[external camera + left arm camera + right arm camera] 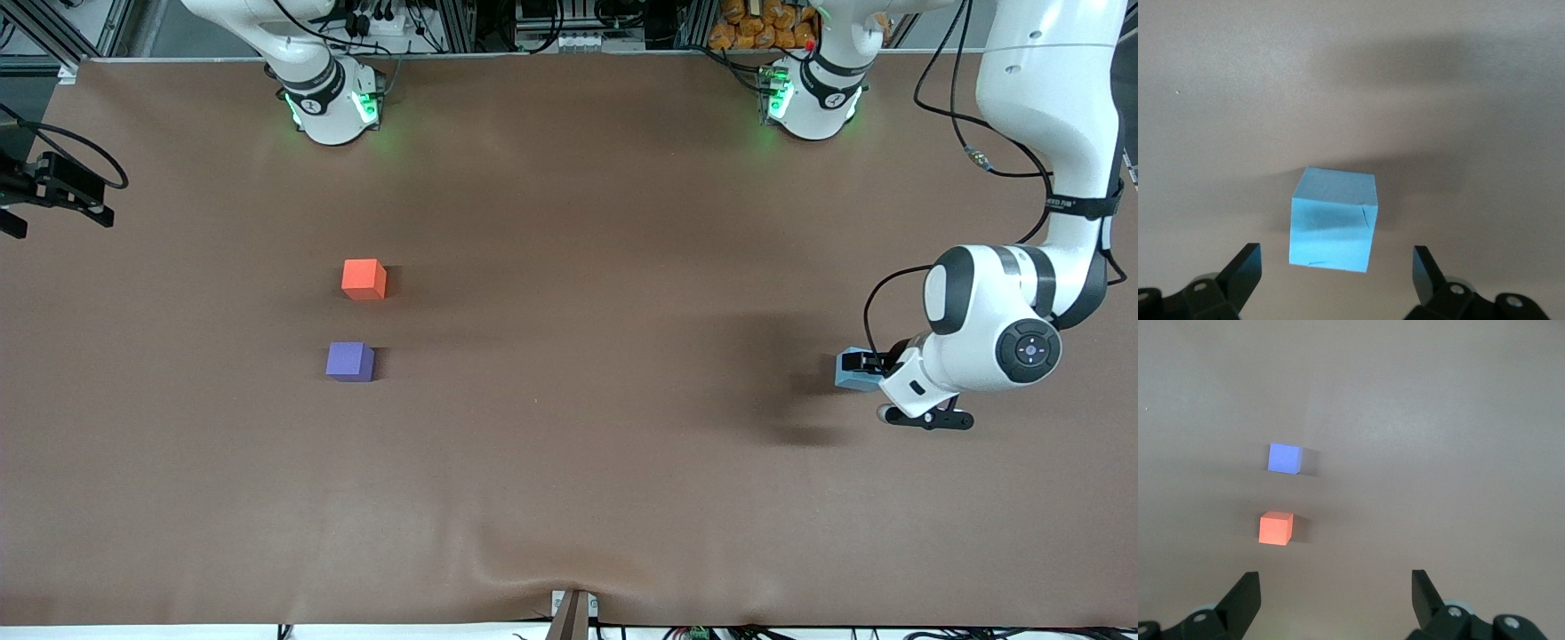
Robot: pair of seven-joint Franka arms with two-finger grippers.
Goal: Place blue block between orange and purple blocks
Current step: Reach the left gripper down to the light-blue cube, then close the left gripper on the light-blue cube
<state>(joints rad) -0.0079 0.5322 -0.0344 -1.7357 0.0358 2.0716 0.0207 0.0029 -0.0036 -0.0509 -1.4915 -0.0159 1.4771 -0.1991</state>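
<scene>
Stock on my worktop (569, 498), as I see it from the remote desk:

1. Blue block (852, 374): one light sky-blue cube, resting on the brown worktop toward the left arm's end. It is well apart from the other two cubes. In the left wrist view it sits flat, just ahead of the open fingers (1245, 270), not between them and not touched by them.

2. Orange block (364, 279): one orange-red cube, resting on the worktop toward the right arm's end, farther from the front camera than the purple one.

3. Purple block (349, 362): one violet cube, near the orange block and nearer to the front camera, with a bare gap of worktop between the two.

4. Left gripper (867, 366): low over the worktop, right at the blue block, jaws spread wide and holding nothing.

5. Right gripper (1335, 600): I see it at the left edge of the front view. Its own wrist camera looks down on the orange and purple blocks from above; jaws spread wide, nothing in them. This arm waits.
</scene>
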